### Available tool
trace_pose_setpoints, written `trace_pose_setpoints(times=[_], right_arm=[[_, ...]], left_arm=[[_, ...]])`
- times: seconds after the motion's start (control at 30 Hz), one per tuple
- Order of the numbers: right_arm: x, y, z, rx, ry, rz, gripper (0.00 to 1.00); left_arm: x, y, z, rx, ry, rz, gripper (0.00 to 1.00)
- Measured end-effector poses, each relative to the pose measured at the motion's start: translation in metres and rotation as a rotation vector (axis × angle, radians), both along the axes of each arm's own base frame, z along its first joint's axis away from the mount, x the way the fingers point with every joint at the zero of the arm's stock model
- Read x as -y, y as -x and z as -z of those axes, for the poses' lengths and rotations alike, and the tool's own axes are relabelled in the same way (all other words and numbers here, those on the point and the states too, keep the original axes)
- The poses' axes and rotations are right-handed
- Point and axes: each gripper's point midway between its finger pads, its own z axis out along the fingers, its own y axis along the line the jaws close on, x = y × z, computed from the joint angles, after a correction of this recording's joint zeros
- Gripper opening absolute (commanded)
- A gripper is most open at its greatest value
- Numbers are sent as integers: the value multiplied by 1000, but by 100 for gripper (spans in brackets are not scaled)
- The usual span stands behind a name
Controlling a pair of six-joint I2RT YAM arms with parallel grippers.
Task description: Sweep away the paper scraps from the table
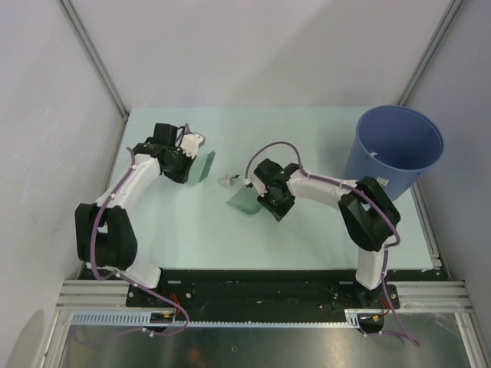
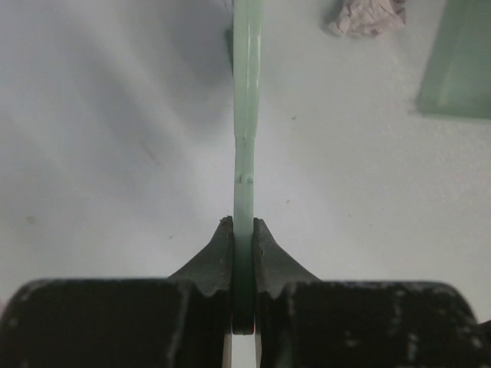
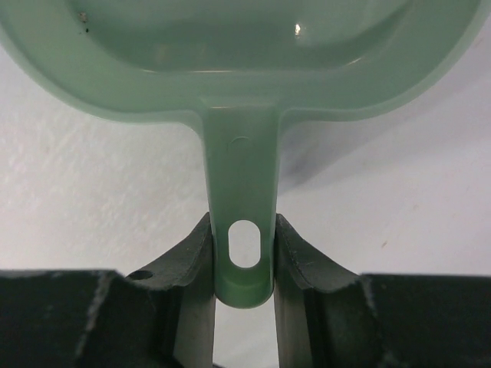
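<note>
The left gripper point(image 2: 243, 230) is clamped tight on a thin pale green hand brush. The left wrist view shows the brush edge-on, running straight away from the fingers, and both jaws press flat against its sides. From above, the brush stands left of the table's middle, tilted a little, with its broad face turned toward the right arm. I cannot tell whether its lower edge touches the table point(image 1: 307, 130).

The right gripper point(image 3: 244, 226) holds the dustpan point(image 3: 245, 46) by its handle. The jaws are closed on the handle's 2 sides, level with the oval hanging hole. The pan sits near the table's middle with its open lip facing left, toward the brush. A tiny dark speck lies in the pan's far left corner, too small to identify.

1 crumpled scrap point(image 1: 228, 182), pale pinkish-white, lies on the table between the 2 tools. It is just beside the dustpan's far corner and a little apart from the brush. No tool or gripper touches it.

A blue bucket point(image 1: 399, 146) stands at the far right corner of the table, well apart from the scrap, with the right arm's elbow just in front of it.
</note>
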Motion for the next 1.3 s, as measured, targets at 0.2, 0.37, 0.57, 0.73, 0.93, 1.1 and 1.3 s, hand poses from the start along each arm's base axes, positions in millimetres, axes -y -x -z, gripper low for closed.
trace_pose_setpoints(times=[0.2, 0.37, 0.57, 0.73, 0.93, 1.1, 1.3], right_arm=[[-33, -40, 0, 65, -33, 7, 0], [-55, -64, 3, 98, -62, 3, 0], [-62, -71, 6, 139, -106, 0, 0], [-54, -65, -1, 165, -134, 4, 0], [-53, -65, -35, 220, -180, 1, 0], [-38, -58, -86, 288, -203, 10, 0], [8, -56, -179, 426, -197, 94, 0]], left_arm=[[24, 5, 35, -128, 91, 40, 0], [58, -1, 31, -128, 139, 131, 0], [86, 11, 22, -136, 208, 220, 0], [68, 10, -3, -60, 180, 176, 0], [41, 13, -53, 86, 144, 109, 0], [20, 11, -88, 192, 107, 54, 0], [-15, 4, -91, 207, 59, -52, 0]])
